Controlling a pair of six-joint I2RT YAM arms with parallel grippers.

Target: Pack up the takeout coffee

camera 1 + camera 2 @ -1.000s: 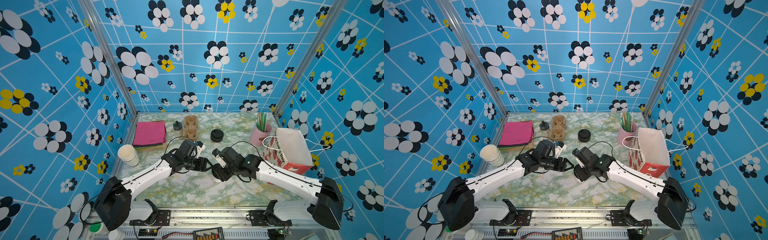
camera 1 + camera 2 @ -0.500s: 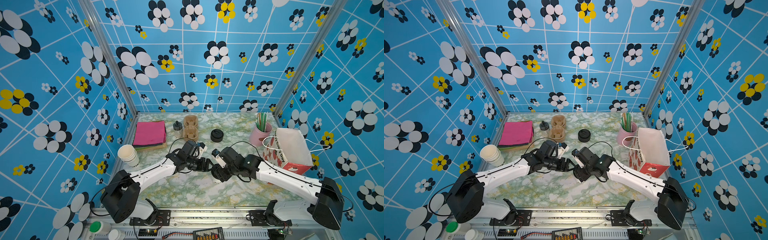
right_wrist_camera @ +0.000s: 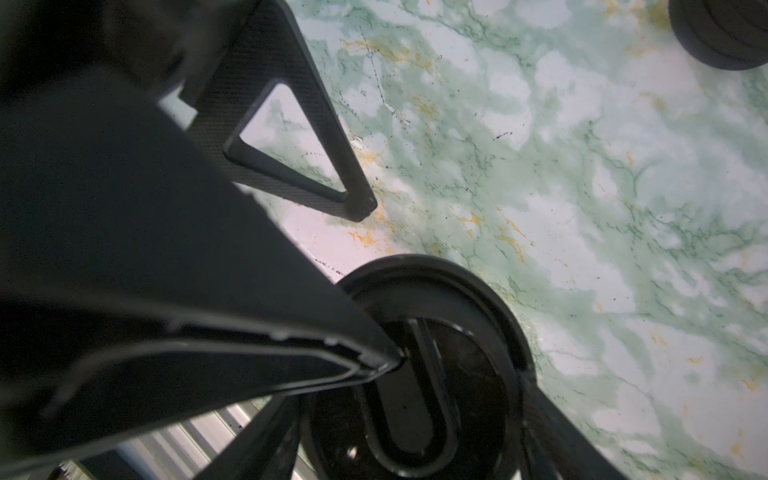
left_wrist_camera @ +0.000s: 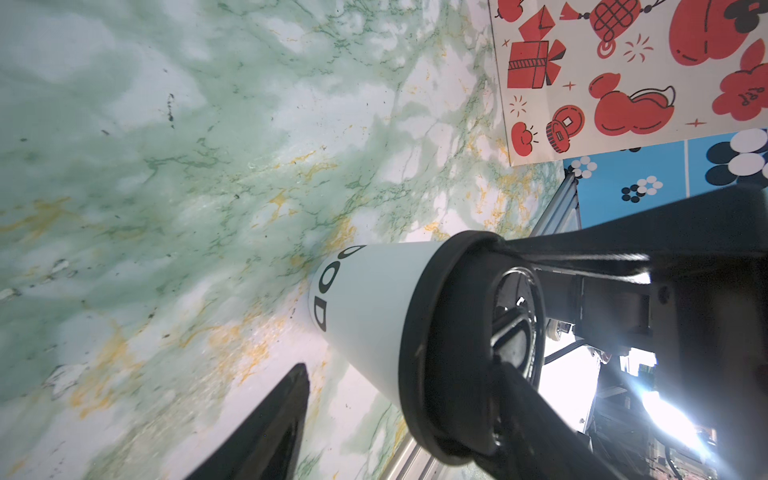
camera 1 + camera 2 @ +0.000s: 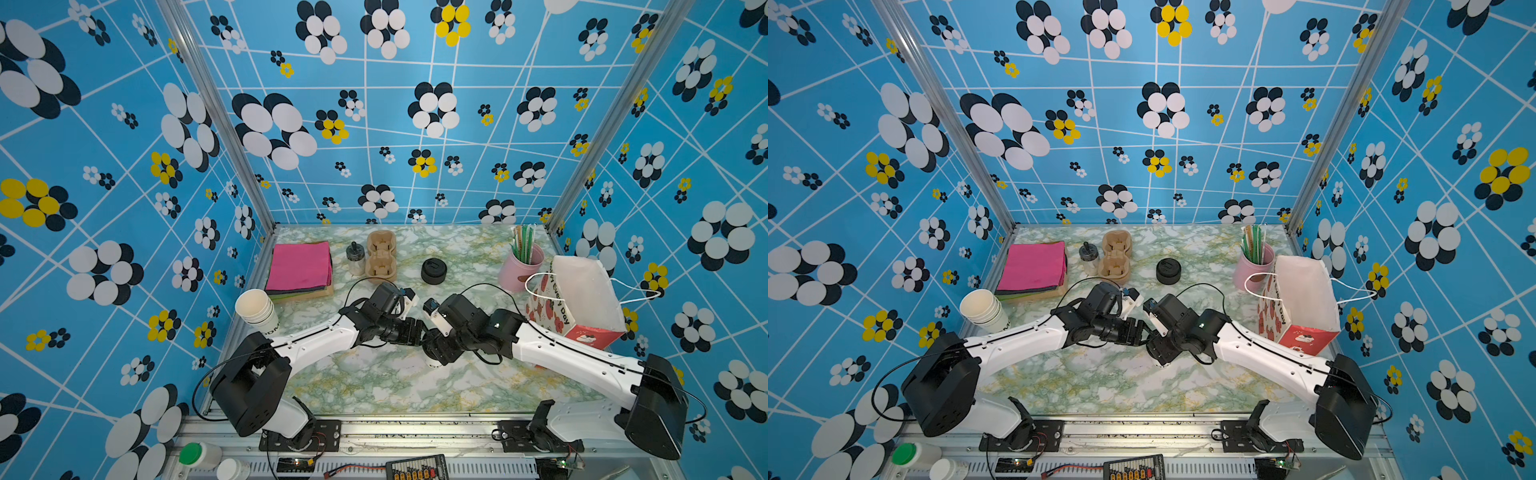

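Observation:
The takeout coffee (image 4: 370, 307), a white cup with dark lettering and a black sip lid (image 3: 436, 316), stands upright mid-table. In both top views only a sliver of it (image 5: 433, 365) shows under the right gripper (image 5: 436, 353). The right gripper (image 3: 415, 399) hangs over the lid, open, one finger (image 3: 552, 432) close at each side of the rim. The left gripper (image 4: 399, 374) reaches in from the left and is open. One of its fingers (image 3: 249, 324) has its tip on the lid's top. The other (image 4: 270, 428) stands clear of the cup's wall.
A white paper bag with red prints (image 5: 577, 299) stands open at the right. Behind are a pink cup of straws (image 5: 521, 270), a stack of black lids (image 5: 433, 271), a cardboard cup carrier (image 5: 380, 257), a small jar (image 5: 355, 259) and pink napkins (image 5: 299, 266). Stacked paper cups (image 5: 255, 309) stand left.
The left gripper has slid a little to the right, up against the right gripper over the cup. The right arm has stayed where it was.

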